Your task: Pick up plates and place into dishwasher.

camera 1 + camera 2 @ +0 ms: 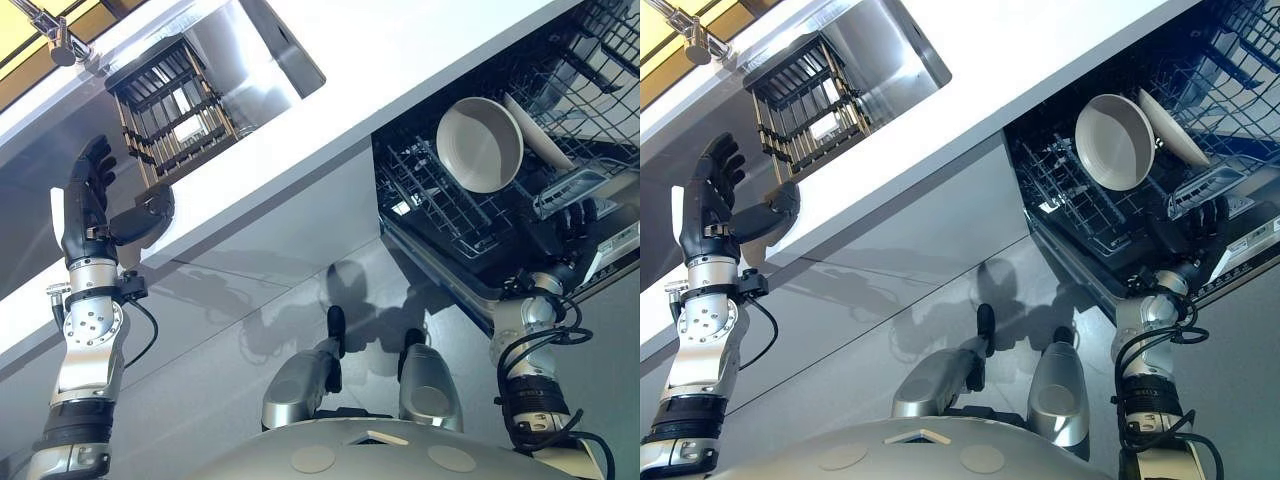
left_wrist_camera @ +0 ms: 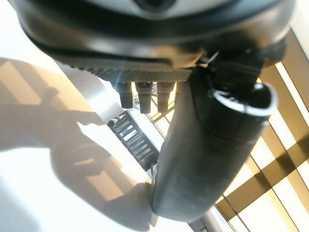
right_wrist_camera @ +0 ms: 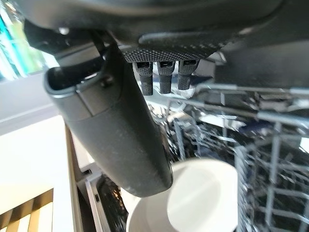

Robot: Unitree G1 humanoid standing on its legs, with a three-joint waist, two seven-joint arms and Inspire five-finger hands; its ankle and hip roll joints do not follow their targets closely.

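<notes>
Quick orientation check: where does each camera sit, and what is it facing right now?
Left eye, right eye: head stereo pair looking down; both share the counter, sink rack, dishwasher rack holding a plate.
Left wrist: along the left hand, over the counter.
Right wrist: along the right hand, facing the plate and rack.

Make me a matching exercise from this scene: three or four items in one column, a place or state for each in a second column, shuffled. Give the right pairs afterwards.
Things:
1. round plate
2. dish rack
3. left hand
4. right hand

Places or states:
A. standing in the sink
B. raised at the counter's edge, fingers straight
C. set on edge in the dishwasher basket
D. at the front of the dishwasher basket

Pairs: 1-C, 2-A, 3-B, 4-D
</notes>
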